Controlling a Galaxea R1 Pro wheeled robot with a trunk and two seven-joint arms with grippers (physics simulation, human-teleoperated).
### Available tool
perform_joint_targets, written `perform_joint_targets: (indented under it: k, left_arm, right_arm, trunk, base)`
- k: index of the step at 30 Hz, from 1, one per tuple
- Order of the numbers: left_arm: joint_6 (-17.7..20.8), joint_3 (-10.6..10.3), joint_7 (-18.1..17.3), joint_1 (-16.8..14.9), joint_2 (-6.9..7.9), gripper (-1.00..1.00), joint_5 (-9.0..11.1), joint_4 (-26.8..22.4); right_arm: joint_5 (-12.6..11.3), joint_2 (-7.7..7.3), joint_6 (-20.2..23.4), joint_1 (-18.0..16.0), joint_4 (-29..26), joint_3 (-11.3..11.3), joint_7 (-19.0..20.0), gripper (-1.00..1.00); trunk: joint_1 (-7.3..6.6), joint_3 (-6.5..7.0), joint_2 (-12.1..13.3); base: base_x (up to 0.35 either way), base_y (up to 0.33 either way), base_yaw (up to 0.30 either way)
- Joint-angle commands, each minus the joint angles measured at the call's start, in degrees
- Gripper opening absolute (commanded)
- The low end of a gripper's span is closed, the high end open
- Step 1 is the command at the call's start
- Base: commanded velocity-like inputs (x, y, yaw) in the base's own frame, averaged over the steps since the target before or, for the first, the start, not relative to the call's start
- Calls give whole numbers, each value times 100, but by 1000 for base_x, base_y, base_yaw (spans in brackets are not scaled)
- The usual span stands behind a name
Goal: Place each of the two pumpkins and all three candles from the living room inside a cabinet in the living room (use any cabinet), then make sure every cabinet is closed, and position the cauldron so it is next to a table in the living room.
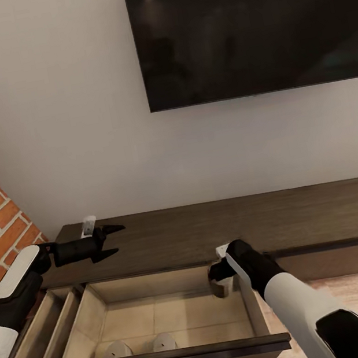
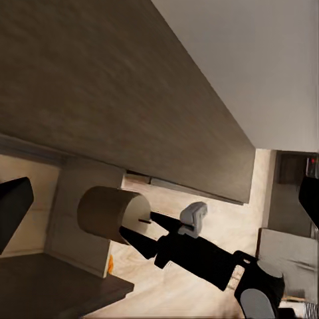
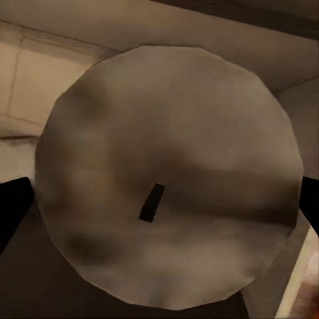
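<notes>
your right end effector (image 1: 220, 280) clamped on candle (image 1: 220, 287) over open drawer (image 1: 167, 313) | left end effector (image 1: 112, 240) apart above cabinet (image 1: 223, 227)

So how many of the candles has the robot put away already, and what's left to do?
Two stubby grey candles already lie in the open beige-lined drawer of the long dark-brown wood cabinet. The right gripper is holding a third grey candle over that drawer, its left gripper hanging open above the cabinet top. Left: drop this candle, stow both pumpkins, shut the drawer, move the cauldron.
</notes>
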Motion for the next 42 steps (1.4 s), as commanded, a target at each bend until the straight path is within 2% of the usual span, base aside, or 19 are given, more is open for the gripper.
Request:
perform_joint_targets:
  k: [1, 5, 8, 9, 11, 12, 15, 27, 32, 42]
  left_arm:
    - [0, -3, 0, 0, -14, 100, -1, 2]
    - [-26, -8, 0, 0, -35, 100, -2, 3]
    - [-33, -8, 0, 0, -71, 100, -3, 7]
    - [-35, -9, 0, 0, -146, 100, -3, 12]
    - [-35, -9, 0, 0, -155, 100, -3, 12]
    - [-35, -9, 0, 0, -159, 100, -3, 12]
    - [-35, -9, 0, 0, -155, 100, -3, 9]
    - [-35, -9, 0, 0, -152, 100, -3, 3]
    - [-35, -9, 0, 0, -159, 100, -3, 10]
    - [-35, -9, 0, 0, -151, 100, 1, 13]
  right_arm:
    - [2, 1, -96, 8, 130, 2, -1, -100]
    - [4, 10, -348, 28, 491, 0, -2, -100]
    - [5, 16, -692, 120, 640, -1, 1, -100]
    - [5, 16, -1193, 190, 937, -2, 6, -100]
    - [5, 16, -1431, 200, 1094, -2, 26, -100]
    - [5, 16, -1887, 223, 1277, -2, 49, -100]
    - [5, 16, -2114, 274, 1315, -2, 66, -100]
    - [5, 16, -2157, 293, 1312, -2, 70, -100]
    - [5, 16, -2157, 293, 1318, -5, 74, -100]
    - [5, 16, -2163, 363, 1325, -4, 68, -100]
  trunk:
    - [0, 1, 0]
    - [0, 1, 0]
    - [0, 1, 0]
    - [0, 1, 0]
    - [0, 1, 0]
    - [0, 1, 0]
    - [0, 2, 0]
    - [0, 77, 0]
    - [0, 82, 0]
    - [0, 83, 0]
  base:
    - [0, 0, 0]
    - [0, 0, 0]
    - [0, 0, 0]
    - [0, 180, 0]
    - [0, 230, 0]
    - [0, 271, 0]
    - [0, 189, -17]
    - [0, 8, -183]
    - [0, 22, -31]
    - [0, 226, -1]
